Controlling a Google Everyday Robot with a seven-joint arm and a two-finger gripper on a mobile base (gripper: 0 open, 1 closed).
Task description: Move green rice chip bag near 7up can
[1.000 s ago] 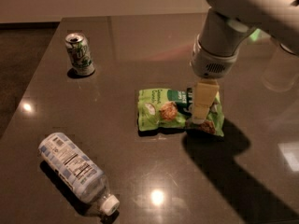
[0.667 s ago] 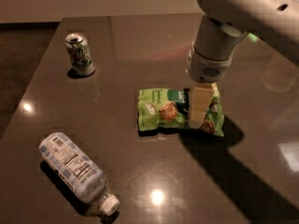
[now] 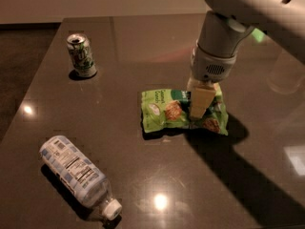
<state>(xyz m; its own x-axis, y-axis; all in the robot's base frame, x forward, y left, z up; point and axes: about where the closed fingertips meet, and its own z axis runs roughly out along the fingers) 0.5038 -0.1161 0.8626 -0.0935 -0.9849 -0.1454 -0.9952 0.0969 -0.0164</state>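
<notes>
The green rice chip bag [image 3: 167, 112] lies flat on the dark table [image 3: 143, 46] right of the middle, crinkled, with rice cake pictures on it. My gripper [image 3: 199, 114] comes down from the upper right and sits on the right half of the bag, touching it and hiding part of it. The 7up can [image 3: 81, 55] stands upright at the far left of the table, well apart from the bag.
A clear plastic bottle [image 3: 78, 176] with a blue-white label and a white cap lies on its side at the front left. The table's left edge runs close to the can and the bottle. My arm [image 3: 248, 8] casts a shadow to the lower right.
My gripper has shifted slightly left and lower onto the bag. The bag has shifted slightly; the can and the bottle have not moved.
</notes>
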